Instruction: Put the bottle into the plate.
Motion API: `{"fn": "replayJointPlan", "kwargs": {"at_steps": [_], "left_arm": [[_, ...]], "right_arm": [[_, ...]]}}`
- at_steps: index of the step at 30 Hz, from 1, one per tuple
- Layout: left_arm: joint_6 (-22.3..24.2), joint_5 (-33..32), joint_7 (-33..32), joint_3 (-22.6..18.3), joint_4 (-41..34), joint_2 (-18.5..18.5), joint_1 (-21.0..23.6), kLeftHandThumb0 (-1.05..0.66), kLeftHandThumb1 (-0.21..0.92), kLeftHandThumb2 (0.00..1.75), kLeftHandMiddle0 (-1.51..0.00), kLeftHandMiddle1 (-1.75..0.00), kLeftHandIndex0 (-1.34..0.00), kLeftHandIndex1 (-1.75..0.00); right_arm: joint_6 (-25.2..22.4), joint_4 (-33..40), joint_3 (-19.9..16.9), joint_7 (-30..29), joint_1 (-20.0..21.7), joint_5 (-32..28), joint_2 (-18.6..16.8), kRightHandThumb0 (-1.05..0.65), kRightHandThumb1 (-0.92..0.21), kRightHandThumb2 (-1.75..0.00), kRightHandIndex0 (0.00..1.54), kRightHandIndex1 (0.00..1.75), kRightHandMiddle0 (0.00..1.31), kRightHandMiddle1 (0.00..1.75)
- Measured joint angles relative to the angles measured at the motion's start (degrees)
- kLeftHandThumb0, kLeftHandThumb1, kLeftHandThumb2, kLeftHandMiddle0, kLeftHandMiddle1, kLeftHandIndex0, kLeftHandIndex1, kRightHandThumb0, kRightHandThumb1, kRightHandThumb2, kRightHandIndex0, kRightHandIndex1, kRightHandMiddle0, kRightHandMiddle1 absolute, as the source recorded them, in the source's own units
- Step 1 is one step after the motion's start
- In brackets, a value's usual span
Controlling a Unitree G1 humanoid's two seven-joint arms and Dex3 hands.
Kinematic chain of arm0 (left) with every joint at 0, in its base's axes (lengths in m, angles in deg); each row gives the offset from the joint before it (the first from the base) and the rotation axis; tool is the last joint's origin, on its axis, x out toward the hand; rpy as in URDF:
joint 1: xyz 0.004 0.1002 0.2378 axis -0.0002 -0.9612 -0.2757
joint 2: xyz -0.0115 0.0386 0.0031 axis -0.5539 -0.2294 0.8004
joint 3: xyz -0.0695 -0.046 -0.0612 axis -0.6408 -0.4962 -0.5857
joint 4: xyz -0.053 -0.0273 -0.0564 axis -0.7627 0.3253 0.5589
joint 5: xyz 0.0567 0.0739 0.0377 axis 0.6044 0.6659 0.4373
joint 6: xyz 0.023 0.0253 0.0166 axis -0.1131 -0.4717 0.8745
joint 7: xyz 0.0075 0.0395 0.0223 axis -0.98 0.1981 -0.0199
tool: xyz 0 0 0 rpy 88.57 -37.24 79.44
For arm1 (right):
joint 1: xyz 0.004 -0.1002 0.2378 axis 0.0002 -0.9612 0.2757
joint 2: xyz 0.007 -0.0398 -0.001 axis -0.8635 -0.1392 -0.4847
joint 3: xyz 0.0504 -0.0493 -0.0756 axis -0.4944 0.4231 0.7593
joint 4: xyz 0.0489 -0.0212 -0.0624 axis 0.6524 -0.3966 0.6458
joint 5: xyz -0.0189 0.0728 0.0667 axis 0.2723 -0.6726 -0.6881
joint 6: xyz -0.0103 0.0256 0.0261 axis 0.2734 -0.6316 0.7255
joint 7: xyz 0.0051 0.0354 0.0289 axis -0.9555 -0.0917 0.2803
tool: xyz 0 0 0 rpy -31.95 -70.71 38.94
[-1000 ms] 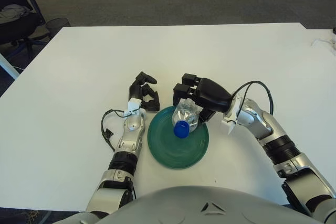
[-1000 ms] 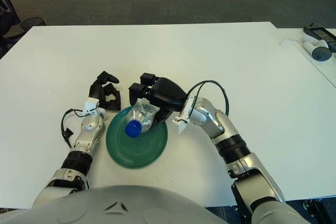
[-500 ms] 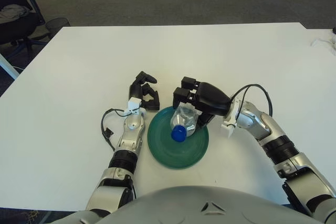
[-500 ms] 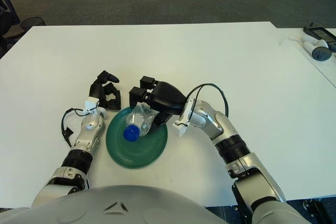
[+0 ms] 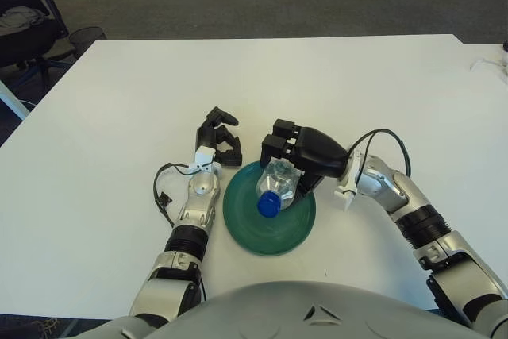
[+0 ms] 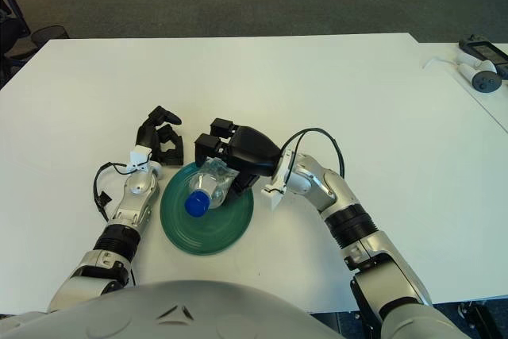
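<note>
Currently, left eye view: right hand [image 5: 305,156] sits over the far rim of the green plate [image 5: 270,237], fingers [image 5: 275,142] wrapped round the clear bottle [image 5: 277,186]. Bottle is tilted, blue cap [image 5: 267,206] pointing toward the robot and low over the plate's middle; can't tell if the cap touches the plate. Left hand [image 5: 217,139] rests on the white bench [image 5: 119,101] just beside the plate's left far edge, fingers curled, holding nothing. A black cable [image 5: 161,188] loops beside the left forearm.

Right eye view: same layout. Right hand [image 6: 242,155] grips the bottle [image 6: 208,186] by its body, cap [image 6: 196,205] over the plate [image 6: 208,232] interior. Left hand [image 6: 159,137] close to the plate rim, not on it. A controller [image 6: 482,77] and a dark device [image 6: 482,50] lie on the next bench at far right, well apart from the plate.
</note>
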Motion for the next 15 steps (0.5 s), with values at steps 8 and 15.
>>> {"fn": "replayJointPlan", "kwargs": {"at_steps": [8, 15], "left_arm": [[-0.05, -0.75, 0.27, -0.26, 0.31, 0.18, 0.4, 0.0, -0.04, 1.71, -0.89, -1.68, -0.66, -1.75], [-0.03, 0.96, -1.73, 0.12, 0.95, 0.25, 0.92, 0.0, -0.06, 1.74, -0.88, -1.73, -0.68, -1.75]], "right_arm": [[1.17, -0.05, 0.32, -1.68, -0.02, 1.58, 0.27, -0.36, -0.92, -0.51, 0.3, 1.19, 0.2, 1.75], [2.1, -0.04, 0.58, -3.12, -0.09, 3.22, 0.83, -0.36, -0.92, -0.51, 0.33, 1.18, 0.2, 1.75]]}}
